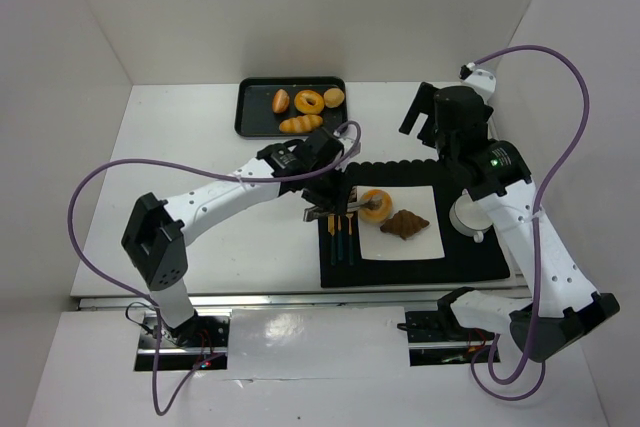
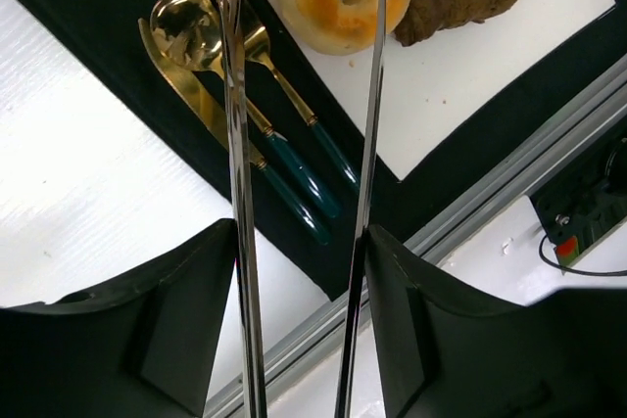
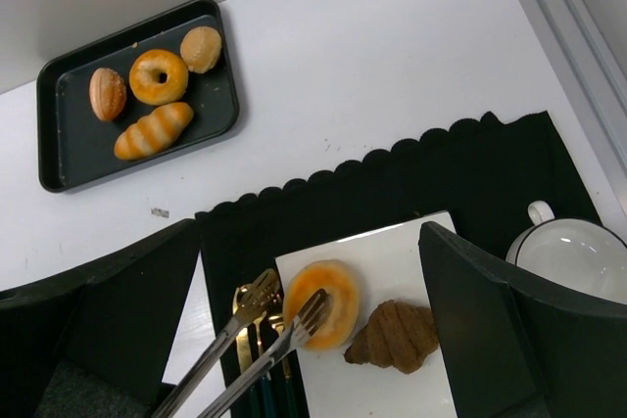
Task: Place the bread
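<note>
**Ring bread on the plate, tongs spread over it**

The ring bread [image 1: 375,205] lies flat on the white plate [image 1: 400,247], just beyond the left pincer [image 2: 302,310], under the far end of the tongs [image 2: 235,144] that the pincer grasps. The two blades stand apart. In the left wrist view one crosses the ring; the other runs beside its outer edge, above the gold cutlery [image 1: 343,237]. Whether the tips touch the bread cannot be told.

The bread is golden orange with a paler rim and an open hole. It touches a dark brown croissant [image 1: 404,224] on the same plate.

The left arm reaches from its base across the worktop [image 1: 180,147] to the black mat [image 1: 470,257]. The right pincer [image 1: 428,122] hangs over the mat's far edge, released and holding nothing.
</note>
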